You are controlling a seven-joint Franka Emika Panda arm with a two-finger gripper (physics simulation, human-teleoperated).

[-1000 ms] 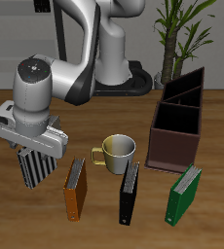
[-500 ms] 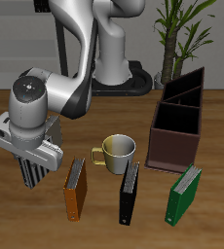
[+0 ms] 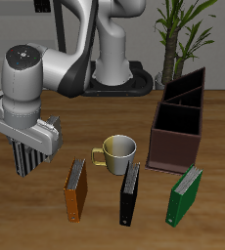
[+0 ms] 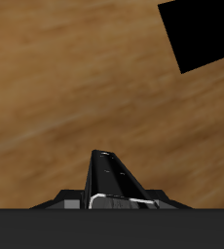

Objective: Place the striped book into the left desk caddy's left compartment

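End effector (image 3: 26,156) clenched on the striped book (image 3: 28,158), which hangs upright below it, clear of the counter (image 3: 95,234). The left desk caddy (image 3: 179,122) stands well apart, beyond the mug (image 3: 116,151).

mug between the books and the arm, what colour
Pale olive-cream mug, with a darker inside; clearest in the exterior view.

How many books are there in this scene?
5. The striped book hangs in the gripper, above the table. Near the table's front edge lie an orange book, a black book and a green book. A grey-beige one is partly hidden behind the gripper.
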